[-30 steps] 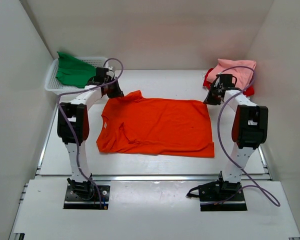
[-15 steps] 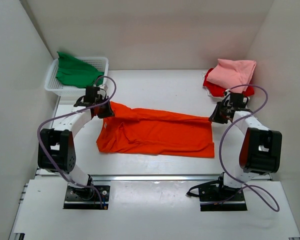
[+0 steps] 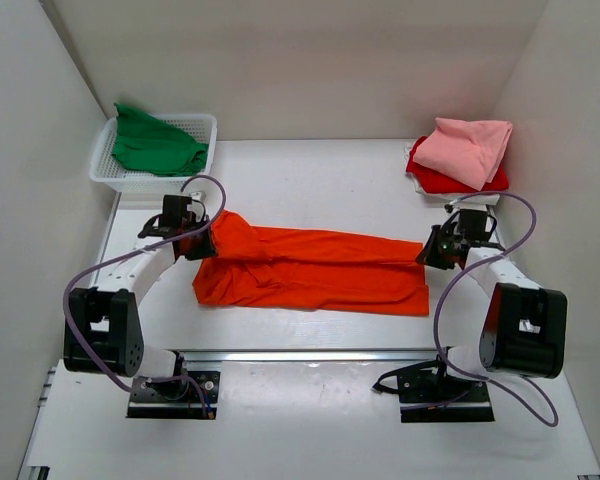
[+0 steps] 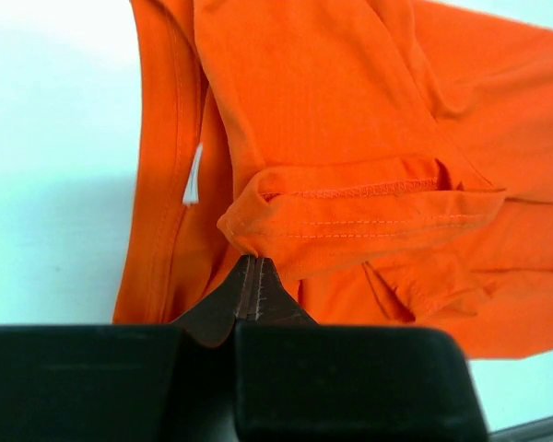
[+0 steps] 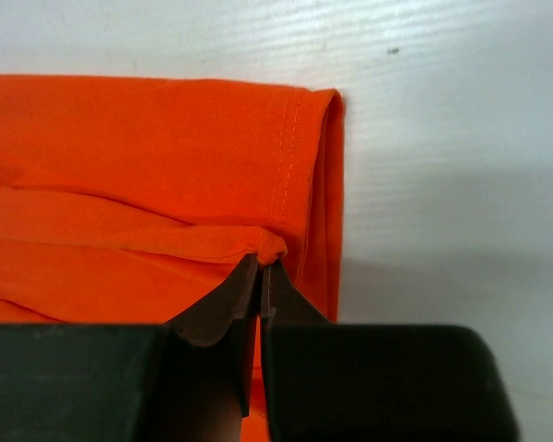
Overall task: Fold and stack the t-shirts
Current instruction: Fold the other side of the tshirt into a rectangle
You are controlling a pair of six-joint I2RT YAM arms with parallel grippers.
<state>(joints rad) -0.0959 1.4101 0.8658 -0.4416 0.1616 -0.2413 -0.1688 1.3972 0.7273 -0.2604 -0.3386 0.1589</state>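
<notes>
A bright orange t-shirt [image 3: 315, 268] lies across the table's middle, its far edge lifted and drawn toward the near edge. My left gripper [image 3: 202, 243] is shut on the shirt's upper left corner, a sleeve hem [image 4: 350, 198] bunched at its tips [image 4: 252, 262]. My right gripper [image 3: 428, 253] is shut on the upper right corner, a pinch of cloth [image 5: 270, 244] at its tips [image 5: 261, 265]. A green t-shirt [image 3: 155, 145] lies in the white basket [image 3: 202, 125]. A pale pink t-shirt [image 3: 470, 148] rests on a red t-shirt [image 3: 435, 178] at the far right.
The white mesh basket stands at the far left corner against the left wall [image 3: 35, 180]. The pink and red pile sits against the right wall [image 3: 570, 170]. Purple cables [image 3: 495, 235] loop off both arms. The table's front rail [image 3: 310, 353] runs just behind the arm bases.
Both grippers have carried the orange shirt's far edge toward the near edge, so the shirt now shows as a narrower band. Both arms have drawn back toward the near edge.
</notes>
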